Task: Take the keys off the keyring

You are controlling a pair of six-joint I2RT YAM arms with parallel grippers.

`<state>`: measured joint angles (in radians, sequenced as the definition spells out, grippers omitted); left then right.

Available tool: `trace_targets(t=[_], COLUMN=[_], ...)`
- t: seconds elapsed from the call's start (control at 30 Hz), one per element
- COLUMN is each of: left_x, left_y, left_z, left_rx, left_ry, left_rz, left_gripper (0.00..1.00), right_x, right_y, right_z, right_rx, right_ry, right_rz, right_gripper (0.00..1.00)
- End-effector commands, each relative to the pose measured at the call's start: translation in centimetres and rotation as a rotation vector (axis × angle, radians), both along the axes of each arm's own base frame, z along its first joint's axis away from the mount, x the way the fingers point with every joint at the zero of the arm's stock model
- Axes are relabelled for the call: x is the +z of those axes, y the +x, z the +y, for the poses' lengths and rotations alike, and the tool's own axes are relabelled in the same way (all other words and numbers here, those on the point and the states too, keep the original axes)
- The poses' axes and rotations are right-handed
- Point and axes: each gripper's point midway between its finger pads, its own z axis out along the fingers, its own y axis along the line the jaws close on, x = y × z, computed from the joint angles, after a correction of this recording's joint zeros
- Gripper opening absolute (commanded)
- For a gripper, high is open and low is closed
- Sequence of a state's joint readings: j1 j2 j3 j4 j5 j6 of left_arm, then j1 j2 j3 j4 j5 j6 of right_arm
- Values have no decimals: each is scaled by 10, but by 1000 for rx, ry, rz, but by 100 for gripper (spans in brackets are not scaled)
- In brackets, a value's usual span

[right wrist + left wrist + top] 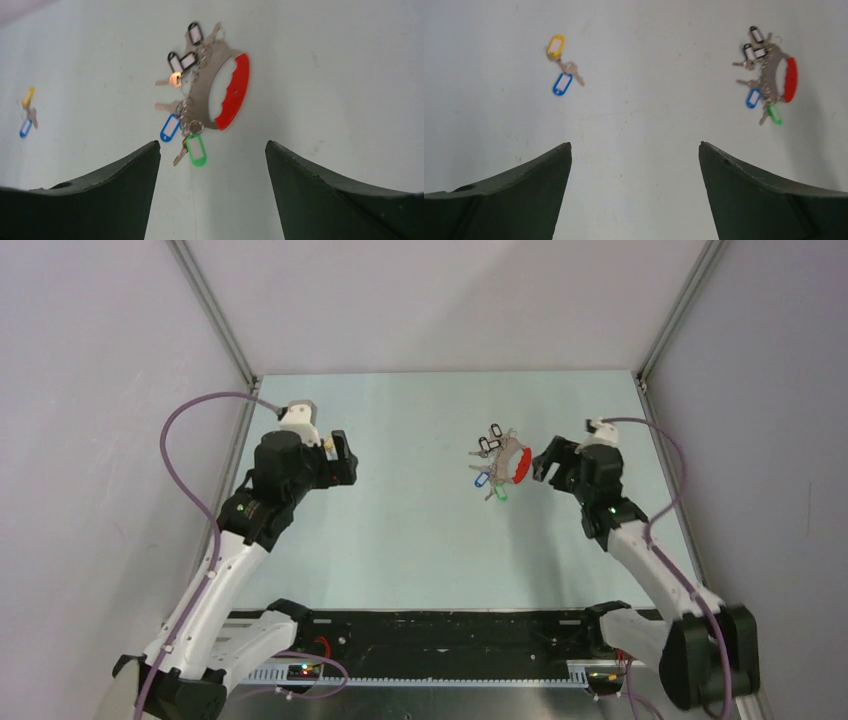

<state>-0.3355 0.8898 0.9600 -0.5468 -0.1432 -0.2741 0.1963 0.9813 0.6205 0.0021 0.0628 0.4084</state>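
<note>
**Both grippers spread, keys on the ring**

Nearest, over the left half of the table: left gripper, fingers spread to the full, clamped on nothing, poised above bare surface.

At the right, about level with it: right gripper, likewise spread wide and empty, just beside the red band of the keyring, not touching it.

Lying flat on the right half of the table: keyring, red band turned toward the right gripper, the keys fanned off its left side.

Nearest of these, green tag, then blue tag; farthest, three black tags.

Well apart to the left of the ring, flat on the table: two loose keys, one yellow-tagged, one blue-tagged, off the ring.
</note>
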Motion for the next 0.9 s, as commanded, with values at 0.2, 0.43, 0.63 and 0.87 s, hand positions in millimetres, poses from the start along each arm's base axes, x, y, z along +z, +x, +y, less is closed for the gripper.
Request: trace_targets(t=[0.2,0.43,0.63,0.87], left_x=[24,32,33,34], left_y=[14,4,1,0], left_z=[-24,-24,-25,-23], left_rx=[-89,-100,-107,-102], left_ry=[-2,-35,-50,-46], left_rz=[-60,-107,-113,-120], left_gripper=[100,100,100,100], right_x=[-47,-95,-131,-161], right_y=[56,63,69,77], right_z=[91,115,116,113], right_rx=[325,441,437,405], right_ry=[-235,-269,-317,-447], right_rz=[218,369,478,597], right_gripper=[79,76,75,55])
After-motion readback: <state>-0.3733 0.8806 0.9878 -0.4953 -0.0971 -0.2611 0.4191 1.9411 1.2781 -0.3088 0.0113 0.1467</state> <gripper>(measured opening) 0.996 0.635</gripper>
